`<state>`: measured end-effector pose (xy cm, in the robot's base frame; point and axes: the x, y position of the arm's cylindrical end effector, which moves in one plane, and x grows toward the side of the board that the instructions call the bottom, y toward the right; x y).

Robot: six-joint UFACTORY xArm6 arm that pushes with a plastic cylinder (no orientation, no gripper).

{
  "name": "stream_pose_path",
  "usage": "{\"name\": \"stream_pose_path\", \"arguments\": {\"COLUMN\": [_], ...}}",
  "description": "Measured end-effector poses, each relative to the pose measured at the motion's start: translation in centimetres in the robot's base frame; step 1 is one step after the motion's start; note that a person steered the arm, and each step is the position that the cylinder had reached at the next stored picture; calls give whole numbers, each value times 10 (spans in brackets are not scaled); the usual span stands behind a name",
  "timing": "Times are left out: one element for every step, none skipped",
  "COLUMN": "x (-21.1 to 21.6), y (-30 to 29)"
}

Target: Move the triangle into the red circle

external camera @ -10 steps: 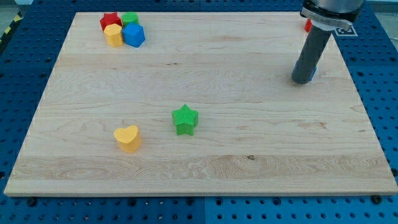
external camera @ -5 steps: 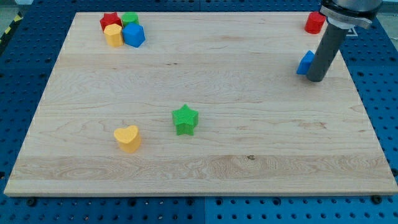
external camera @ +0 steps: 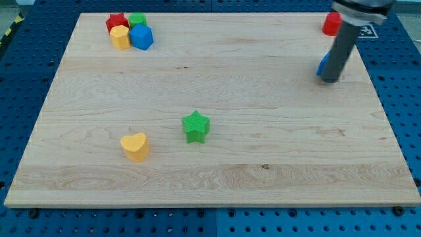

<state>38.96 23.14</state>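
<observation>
One blue triangle (external camera: 322, 65) lies near the view's right edge of the desk (external camera: 217, 99), mostly hidden behind the rod; only a sliver shows on the rod's left. The red circle (external camera: 331, 24) stands above it, near the top right corner, apart from it. The end effector is a plain rod with nothing to open or close and it holds nothing; my tip (external camera: 330, 79) sits at the triangle's lower right, seemingly touching it. Judgement: the block looks small, rigid, light and likely to slide freely on smooth wood, but prone to pivot. Contact is best made against a flat face on its lower side, centred, pushing toward the view's top.

Elsewhere: green star (external camera: 195, 126), yellow heart (external camera: 135, 146).
</observation>
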Motion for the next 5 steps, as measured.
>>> {"name": "stream_pose_path", "arguments": {"x": [-3,0,-18,-37,-36], "y": [3,-23,-37,-25,-12]}}
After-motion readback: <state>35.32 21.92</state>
